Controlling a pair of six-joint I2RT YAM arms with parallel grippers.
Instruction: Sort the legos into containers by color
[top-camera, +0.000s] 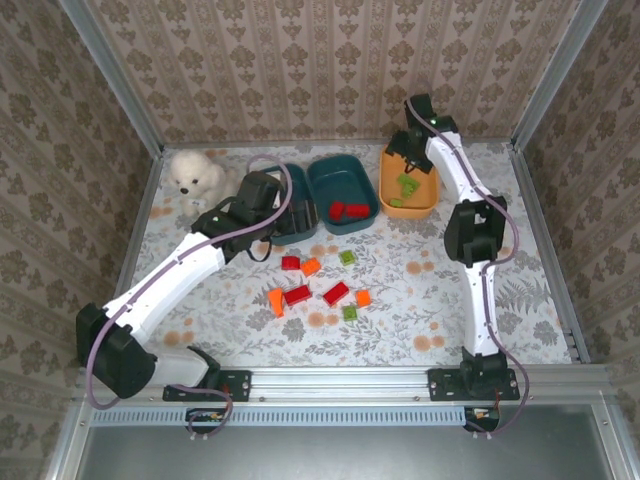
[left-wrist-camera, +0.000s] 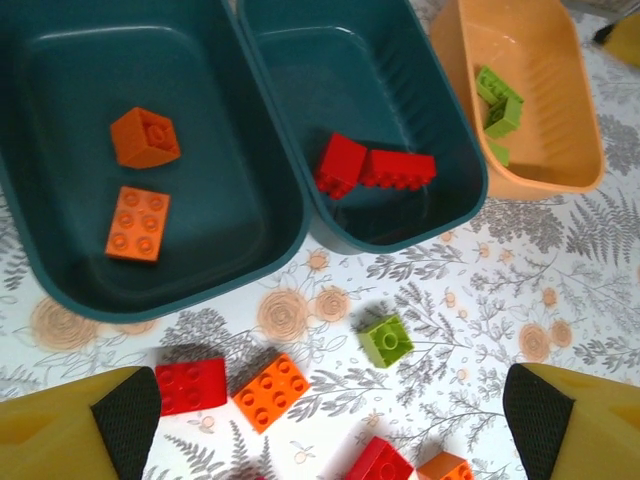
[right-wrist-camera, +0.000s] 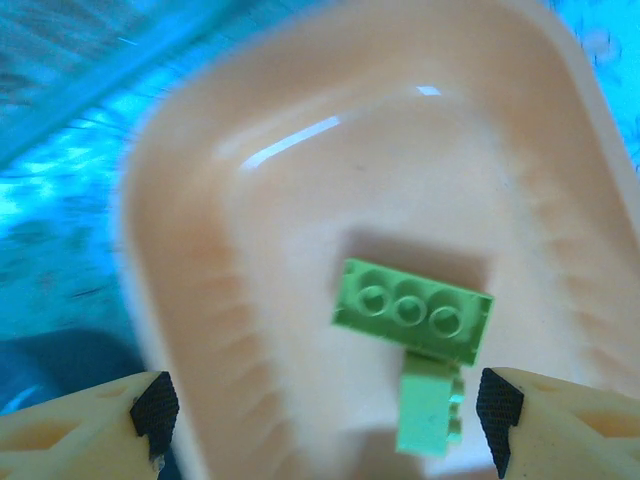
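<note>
Floral tabletop (left-wrist-camera: 450, 300) shows between scattered legos (left-wrist-camera: 271, 391) and trays' (left-wrist-camera: 340, 80) near rims.

Three shallow trays are set in a row at 12 o'clock in the overhead view: a dark teal tray (left-wrist-camera: 60, 270), a second dark teal tray (left-wrist-camera: 330, 80) at its 3 o'clock, and an orange tray (left-wrist-camera: 540, 60) further toward 3 o'clock. Two orange bricks (left-wrist-camera: 145, 137) are held in the first, two red bricks (left-wrist-camera: 342, 163) touching each other in the second, and light green bricks (right-wrist-camera: 412, 310) in the third. Eight loose bricks (top-camera: 298, 295), three red, three orange and two green, are scattered at 6 o'clock of the trays.
</note>
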